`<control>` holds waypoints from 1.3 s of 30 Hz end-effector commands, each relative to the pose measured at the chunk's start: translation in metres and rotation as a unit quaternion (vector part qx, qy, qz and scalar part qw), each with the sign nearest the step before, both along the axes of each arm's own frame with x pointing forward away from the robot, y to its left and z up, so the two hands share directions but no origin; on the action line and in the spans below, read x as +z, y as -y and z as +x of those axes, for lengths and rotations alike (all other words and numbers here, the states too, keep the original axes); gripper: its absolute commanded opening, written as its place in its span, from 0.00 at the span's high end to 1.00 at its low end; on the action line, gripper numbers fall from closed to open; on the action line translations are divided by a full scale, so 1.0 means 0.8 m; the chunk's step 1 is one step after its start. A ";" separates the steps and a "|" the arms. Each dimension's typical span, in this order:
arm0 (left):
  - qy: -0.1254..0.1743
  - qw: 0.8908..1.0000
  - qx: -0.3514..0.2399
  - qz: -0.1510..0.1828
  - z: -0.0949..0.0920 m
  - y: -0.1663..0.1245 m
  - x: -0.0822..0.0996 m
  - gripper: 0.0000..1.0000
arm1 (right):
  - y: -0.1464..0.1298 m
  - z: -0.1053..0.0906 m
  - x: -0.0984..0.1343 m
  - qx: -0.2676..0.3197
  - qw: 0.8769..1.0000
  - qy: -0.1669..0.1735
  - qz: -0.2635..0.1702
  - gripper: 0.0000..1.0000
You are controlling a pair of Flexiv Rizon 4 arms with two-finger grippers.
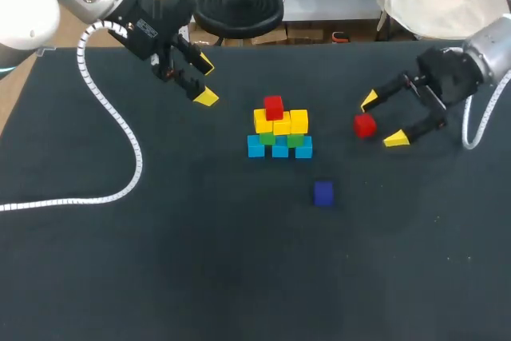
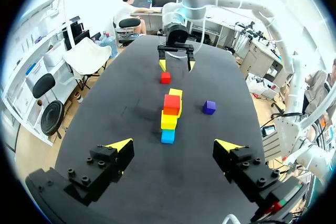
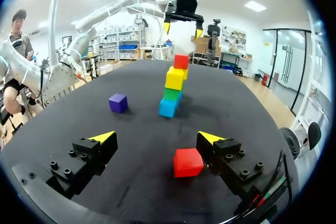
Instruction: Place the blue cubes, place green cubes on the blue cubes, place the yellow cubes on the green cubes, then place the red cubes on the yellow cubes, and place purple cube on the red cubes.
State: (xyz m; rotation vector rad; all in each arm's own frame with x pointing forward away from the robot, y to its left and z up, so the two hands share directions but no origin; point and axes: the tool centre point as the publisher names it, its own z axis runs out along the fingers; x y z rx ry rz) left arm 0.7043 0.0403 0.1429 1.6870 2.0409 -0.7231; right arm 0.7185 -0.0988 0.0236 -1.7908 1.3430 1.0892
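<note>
On the counter (image 1: 160, 261), the red cube (image 1: 365, 125) at three o'clock was flanked by the right gripper's (image 1: 382, 120) released fingers; centring before clenching was advised.

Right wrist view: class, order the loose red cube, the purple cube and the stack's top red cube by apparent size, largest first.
1. loose red cube
2. purple cube
3. top red cube
Nearness to the camera drives this; real sizes may match.

Tiered cube stack (image 1: 279, 129), loose red cube (image 1: 365, 125), purple cube (image 1: 322, 192)
</note>
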 end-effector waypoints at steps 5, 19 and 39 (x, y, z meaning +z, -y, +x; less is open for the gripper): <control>0.000 1.000 0.001 0.002 -0.001 0.000 0.001 0.00 | 0.000 0.001 -0.009 -0.011 1.000 0.002 0.010 0.05; 0.000 1.000 0.001 0.002 -0.001 0.000 0.001 0.00 | -0.006 0.006 -0.011 -0.004 1.000 -0.007 0.002 0.49; 0.000 1.000 0.001 0.002 -0.001 0.000 0.001 0.00 | -0.005 0.033 -0.013 0.004 0.999 -0.031 0.008 0.00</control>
